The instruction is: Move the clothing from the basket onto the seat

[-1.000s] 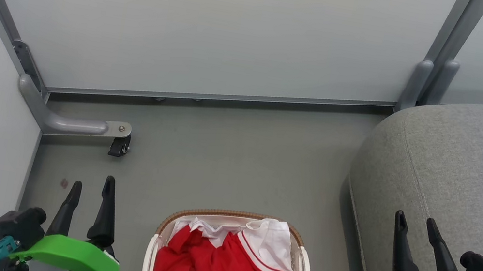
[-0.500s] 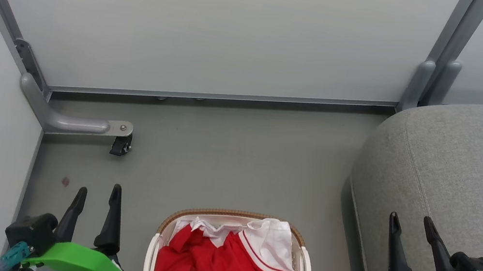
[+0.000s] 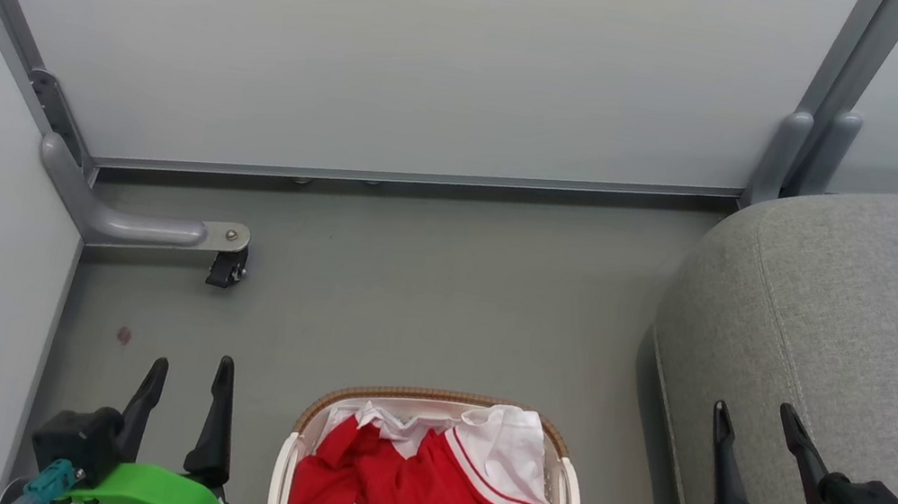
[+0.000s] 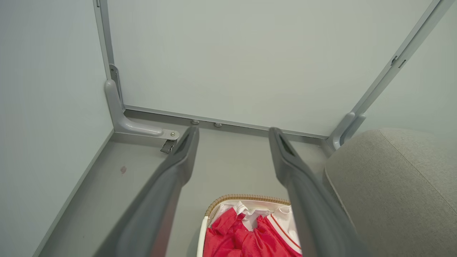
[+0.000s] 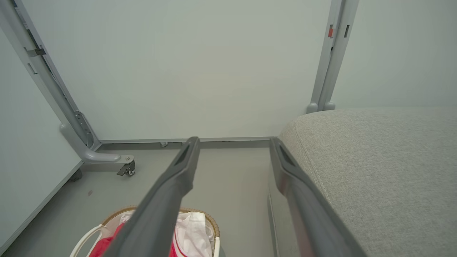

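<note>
I have an arm on each side of the basket (image 3: 425,395), which stands on the floor (image 3: 425,285) with the red-and-white clothing (image 3: 416,502) heaped inside and nothing lifted out yet. My left gripper (image 3: 193,364) hangs just left of the basket, fingers spread and empty. My right gripper (image 3: 753,411) is to the basket's right, over the near edge of the grey seat (image 3: 876,314), equally wide and empty. I read this as a ready stance: jaws wide for a bunch of loose cloth, and the seat close by the basket for a short carry.

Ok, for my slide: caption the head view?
Open left gripper and right gripper flank the laundry basket of red clothing beside the grey seat.
</note>
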You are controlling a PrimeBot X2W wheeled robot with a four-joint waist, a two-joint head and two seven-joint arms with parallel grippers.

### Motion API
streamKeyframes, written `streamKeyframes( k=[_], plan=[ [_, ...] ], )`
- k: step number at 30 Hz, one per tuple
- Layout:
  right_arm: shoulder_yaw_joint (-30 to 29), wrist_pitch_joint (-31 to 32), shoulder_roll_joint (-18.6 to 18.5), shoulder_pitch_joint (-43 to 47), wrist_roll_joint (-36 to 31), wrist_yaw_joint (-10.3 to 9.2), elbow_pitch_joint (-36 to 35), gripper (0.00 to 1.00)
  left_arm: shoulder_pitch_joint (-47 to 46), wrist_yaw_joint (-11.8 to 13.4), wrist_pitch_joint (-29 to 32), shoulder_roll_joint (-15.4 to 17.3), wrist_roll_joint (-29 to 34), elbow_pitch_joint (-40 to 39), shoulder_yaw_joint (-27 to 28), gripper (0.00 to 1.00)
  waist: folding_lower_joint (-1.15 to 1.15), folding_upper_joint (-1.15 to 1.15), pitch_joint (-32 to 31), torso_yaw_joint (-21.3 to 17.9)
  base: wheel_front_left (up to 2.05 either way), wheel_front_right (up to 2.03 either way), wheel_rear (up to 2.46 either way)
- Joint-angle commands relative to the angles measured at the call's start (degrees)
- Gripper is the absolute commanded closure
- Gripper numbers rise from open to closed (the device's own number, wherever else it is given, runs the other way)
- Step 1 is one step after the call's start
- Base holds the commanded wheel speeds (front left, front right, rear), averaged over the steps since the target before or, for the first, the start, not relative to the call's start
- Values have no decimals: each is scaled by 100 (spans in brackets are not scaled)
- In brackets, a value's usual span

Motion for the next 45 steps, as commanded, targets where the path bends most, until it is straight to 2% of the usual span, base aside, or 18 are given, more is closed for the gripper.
streamKeyframes(
  k=[1,12,35,45],
  plan=[
    [-4,-50,-36,52,-142,2,0,0,88,2,-55,36,113,11,-4,0,0,0,1,3,0,0,0],
    [12,-156,-41,64,-570,2,17,0,76,-6,-169,41,442,137,-73,0,0,0,7,11,0,0,0],
    [-26,-157,-40,39,-511,1,2,0,39,-26,-146,40,319,220,-94,0,0,0,78,-4,0,0,0],
    [-72,-157,-39,-320,-529,2,-140,0,-402,-53,-146,38,447,233,-210,0,0,0,816,-95,0,0,0]
  ],
)
